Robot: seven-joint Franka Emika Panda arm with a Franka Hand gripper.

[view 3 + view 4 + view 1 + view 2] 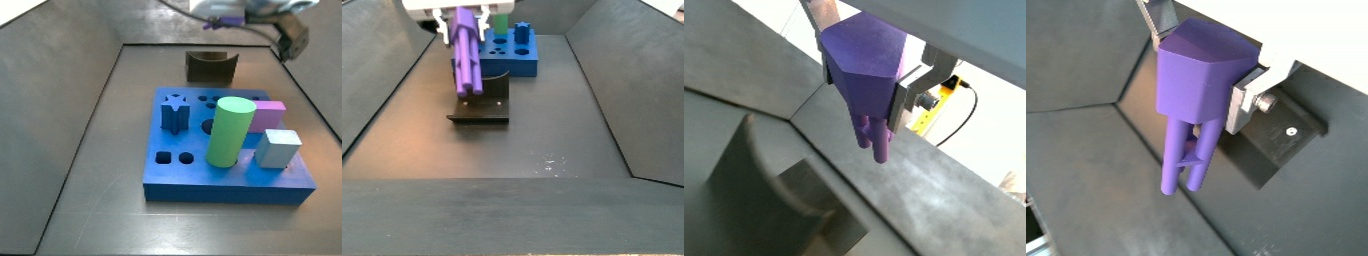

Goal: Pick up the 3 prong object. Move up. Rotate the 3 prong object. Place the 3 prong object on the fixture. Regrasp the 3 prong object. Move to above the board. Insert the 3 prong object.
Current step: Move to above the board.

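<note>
My gripper (465, 25) is shut on the 3 prong object (466, 55), a light-purple piece held by its thick end with its prongs hanging down. Both wrist views show it between the silver fingers (905, 95), with the object (865, 70) and its thin prongs (1184, 160) pointing at the floor. In a side view the prong tips hang just over the fixture (480, 110), a small dark block; I cannot tell whether they touch it. The fixture (210, 67) stands behind the blue board (227, 192). The gripper (234, 10) is mostly cut off at that view's upper edge.
On the board stand a tall green cylinder (230, 130), a dark blue star peg (174, 112), a pink cube (271, 112) and a pale grey cube (279, 147). Grey sloped walls (80, 110) enclose the floor. A yellow item and a cable (945, 100) lie outside the walls.
</note>
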